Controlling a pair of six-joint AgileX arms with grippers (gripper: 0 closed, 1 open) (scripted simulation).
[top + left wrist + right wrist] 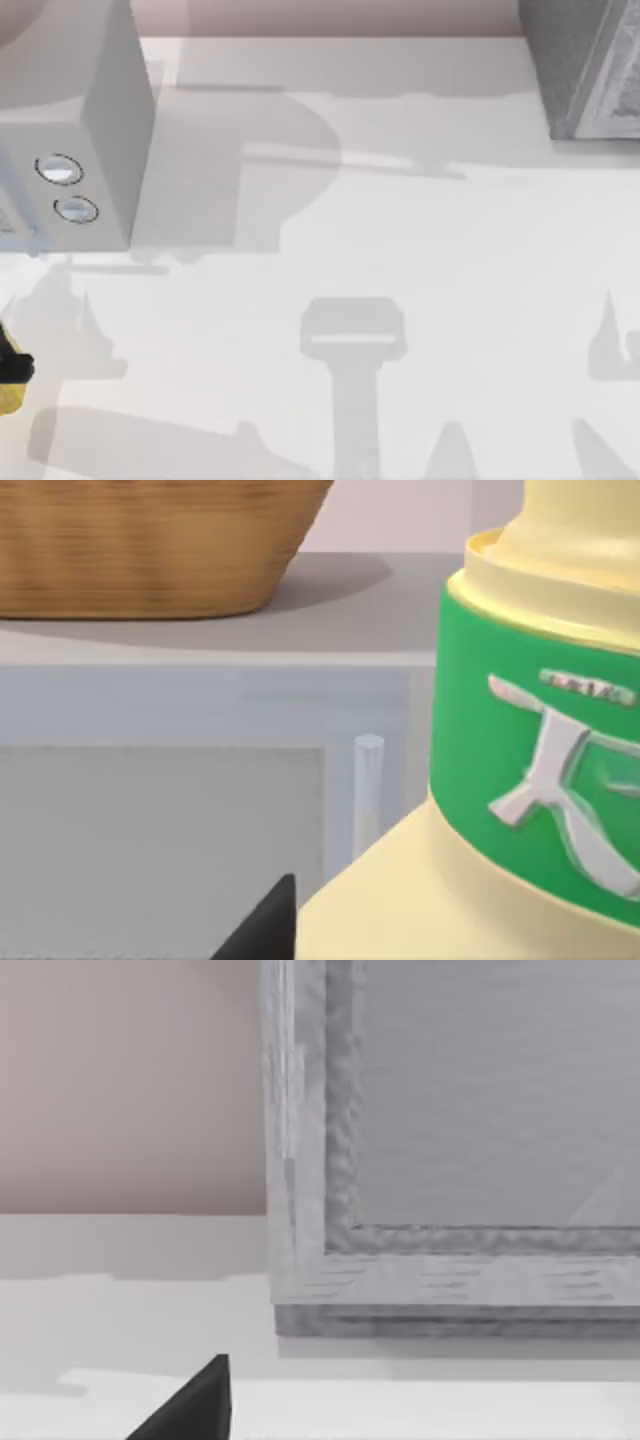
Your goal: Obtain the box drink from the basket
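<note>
Top view: left gripper (10,385), a yellow corner at the table's (420,260) left edge, below the grey two-knob appliance (90,150); left wrist view: wicker basket (150,545) atop that appliance, green-labelled cream bottle (520,780) close by; right wrist view: grey framed cabinet (450,1160); finger states cannot be told; approach seemingly pending, requiring the left arm to reach basket or drink.

Partly seen items, cut by frame edges

Left gripper (8,372): yellow corner only, top view's left edge. Grey appliance (95,130), woven basket (150,550), cream bottle (520,780), grey cabinet (450,1160): all cropped.
</note>
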